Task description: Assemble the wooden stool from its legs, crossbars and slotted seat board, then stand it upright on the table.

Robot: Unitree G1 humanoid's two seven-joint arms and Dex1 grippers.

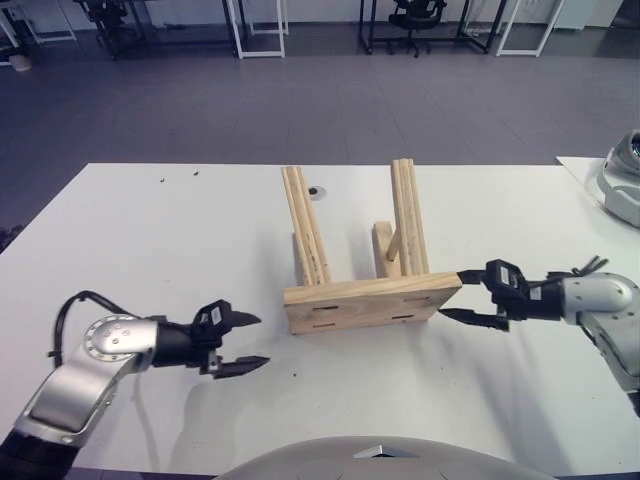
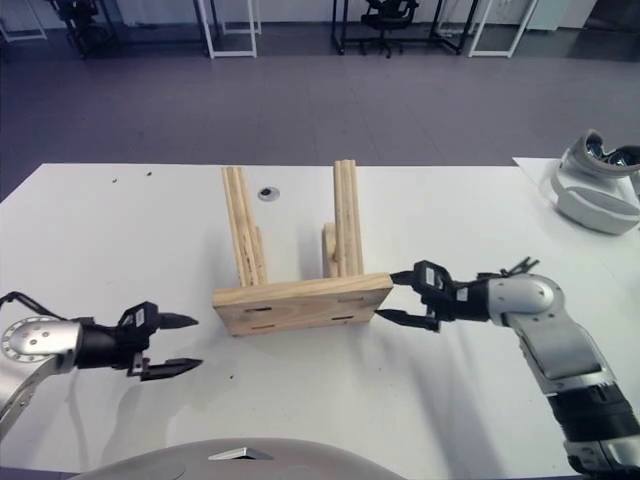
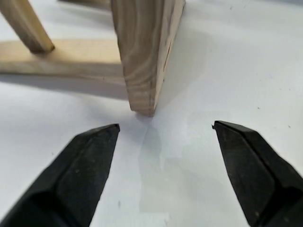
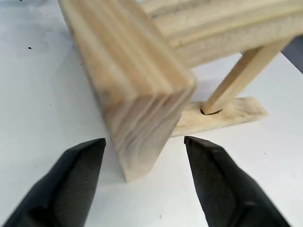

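Left eye view: stool [image 1: 355, 250] on its side on the table [image 1: 130, 240]; left gripper [image 1: 252, 342] at seat board's [image 1: 370, 302] 8 o'clock, right gripper [image 1: 452, 296] at 3 o'clock.
Left wrist view: fingers [image 3: 80, 165] wide apart, empty; seat board corner just ahead.
Right wrist view: fingers [image 4: 71, 184] spread, holding nothing; seat board end between them.

Looked like robotics lab or open-plan office. Had broad white table [image 1: 150, 260] over grey floor [image 1: 420, 110]; behind, black swivel chair [image 1: 415, 15] and white-framed desks [image 1: 239, 35]. Kept white-grey headset [image 2: 595, 195] on side table [image 1: 580, 175]. Seemed roomy, furnished in rows.
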